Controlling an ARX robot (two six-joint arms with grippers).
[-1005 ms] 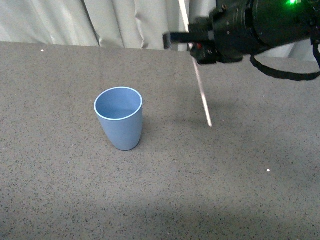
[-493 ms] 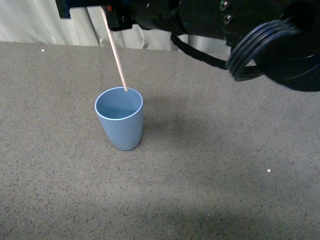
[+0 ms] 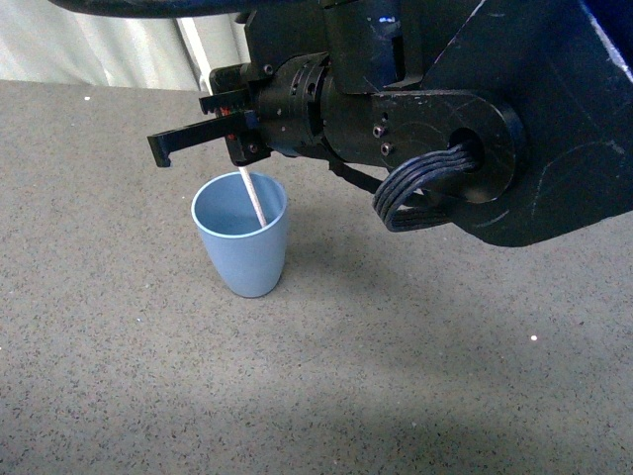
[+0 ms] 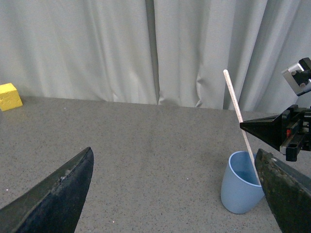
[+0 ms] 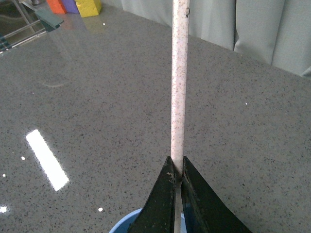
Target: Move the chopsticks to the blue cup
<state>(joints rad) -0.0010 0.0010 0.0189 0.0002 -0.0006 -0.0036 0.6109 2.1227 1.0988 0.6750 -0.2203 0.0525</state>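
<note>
The left gripper point(image 4: 174, 153) hangs spread wide and empty over the speckled grey tabletop point(image 3: 396, 376). Further out, the matte light-blue plastic tumbler point(image 3: 242, 252) stands upright. The long, thin off-white chopstick point(image 3: 255, 203) hung well to the tumbler's right a second ago, then hovered over its far rim. Now its lower end leans down inside the mouth. Above, the right gripper point(image 5: 178, 171) pinches it tight about mid-length. By my reading, only the release remains. Pale curtains point(image 4: 97, 48) close the back.

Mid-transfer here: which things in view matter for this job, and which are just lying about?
In the job: chopsticks, blue cup, right end effector gripping them.
Lying about: yellow block, orange block, purple block.
</note>
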